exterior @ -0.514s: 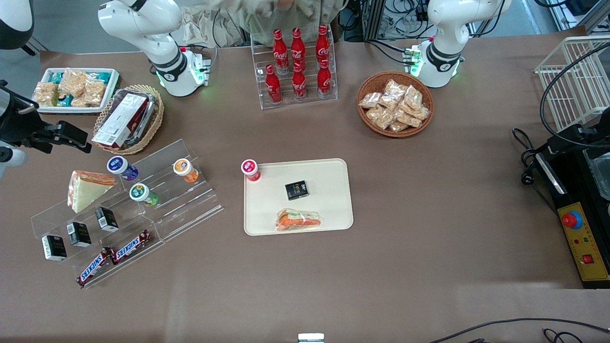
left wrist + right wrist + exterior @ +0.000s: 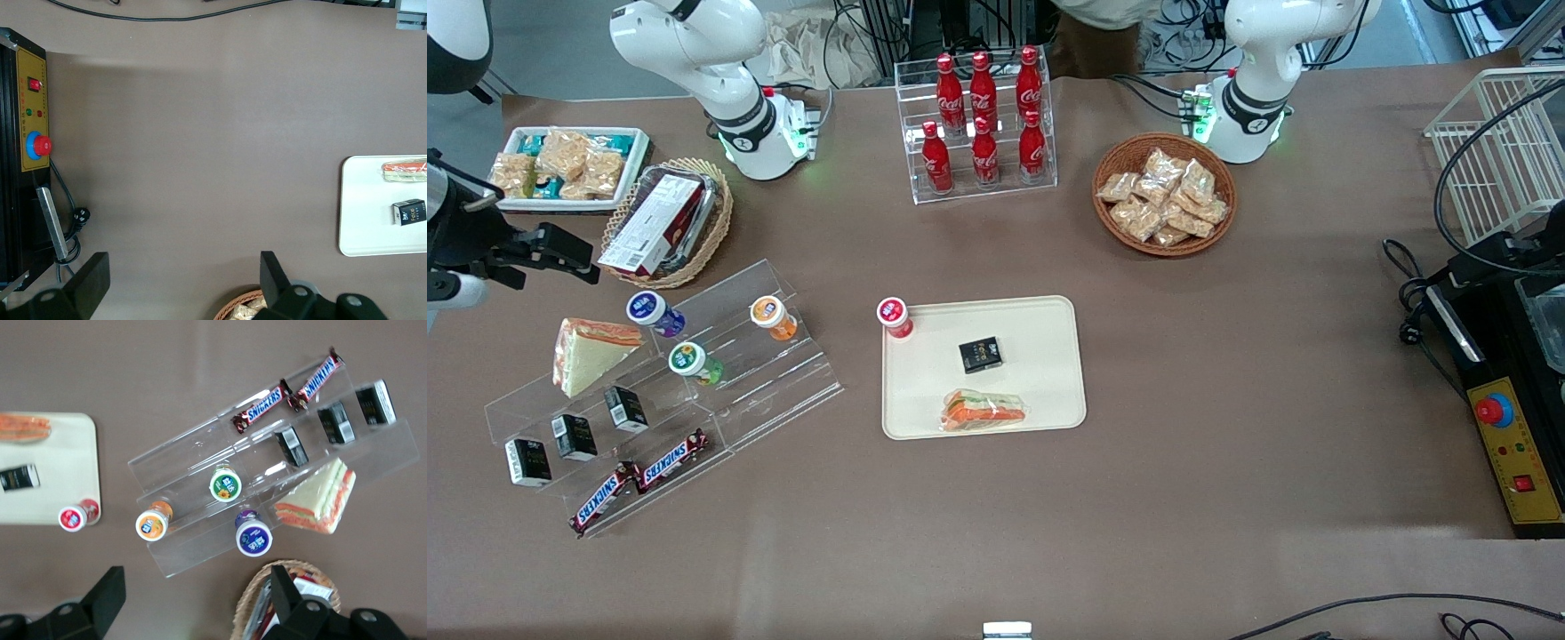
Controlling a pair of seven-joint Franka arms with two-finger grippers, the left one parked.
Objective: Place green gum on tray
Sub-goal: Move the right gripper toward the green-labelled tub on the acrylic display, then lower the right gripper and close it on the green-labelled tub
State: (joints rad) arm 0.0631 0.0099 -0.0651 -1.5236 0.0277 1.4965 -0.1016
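The green gum (image 2: 687, 358) stands on the middle step of a clear acrylic stepped stand (image 2: 783, 391), between a purple-capped bottle (image 2: 648, 308) and an orange-labelled bottle (image 2: 768, 313). It also shows in the right wrist view (image 2: 225, 485). The cream tray (image 2: 1040, 324) lies at the table's middle, holding a small black box (image 2: 980, 354), a wrapped sandwich (image 2: 983, 411) and a red-labelled bottle (image 2: 893, 315) at its corner. My gripper (image 2: 569, 256) hangs open and empty high above the table, beside a wicker basket (image 2: 710, 233), farther from the front camera than the gum. Its fingers (image 2: 110, 593) are spread wide.
The stand also holds a sandwich wedge (image 2: 587, 351), small black boxes (image 2: 574, 436) and Snickers bars (image 2: 640, 480). A white tray of snack packets (image 2: 633, 151), a cola bottle rack (image 2: 983, 124) and a basket of snack bags (image 2: 1165, 194) stand farther back.
My gripper has not moved. Nothing on the table has moved.
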